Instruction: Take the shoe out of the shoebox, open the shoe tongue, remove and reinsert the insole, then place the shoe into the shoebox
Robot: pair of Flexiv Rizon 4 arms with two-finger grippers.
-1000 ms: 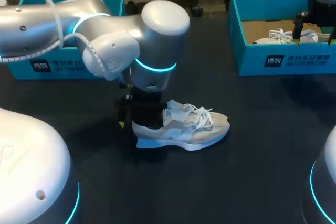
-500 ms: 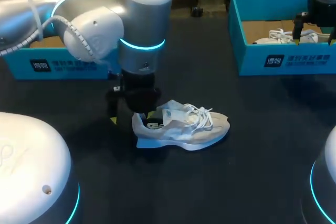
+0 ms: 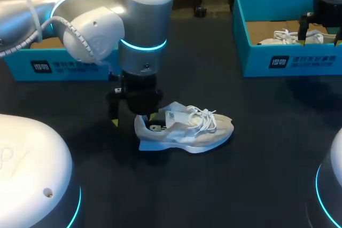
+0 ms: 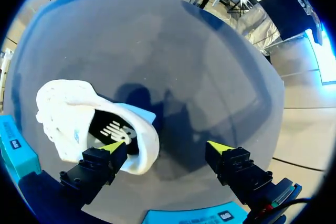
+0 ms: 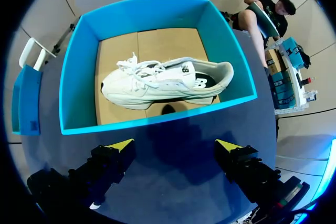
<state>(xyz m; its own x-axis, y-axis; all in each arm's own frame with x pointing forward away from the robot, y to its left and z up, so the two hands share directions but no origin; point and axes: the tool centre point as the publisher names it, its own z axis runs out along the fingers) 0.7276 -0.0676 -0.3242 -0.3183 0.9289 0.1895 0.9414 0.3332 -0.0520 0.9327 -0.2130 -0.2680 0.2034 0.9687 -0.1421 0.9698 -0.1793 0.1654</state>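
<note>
A white shoe (image 3: 187,129) stands upright on the black table, toe pointing right, laces loose. My left gripper (image 3: 133,118) hangs open just above its heel. In the left wrist view the shoe (image 4: 84,119) shows its dark insole, and the heel collar sits close against one finger of the left gripper (image 4: 167,148), with nothing between the fingers. A blue shoebox (image 3: 251,52) at the back right holds a second white shoe (image 5: 168,82). My right gripper (image 5: 175,145) stands open over the table beside that box's wall (image 5: 157,121).
Another blue box (image 3: 69,65) stands at the back left, behind my left arm. The rounded bases of my arms fill the table's two near corners. The dark tabletop (image 3: 251,148) runs to the right of the shoe and in front of it.
My left arm has lifted off the shoe's heel, uncovering it, and its fingers have spread wider. The shoe and the right arm have stayed put.
</note>
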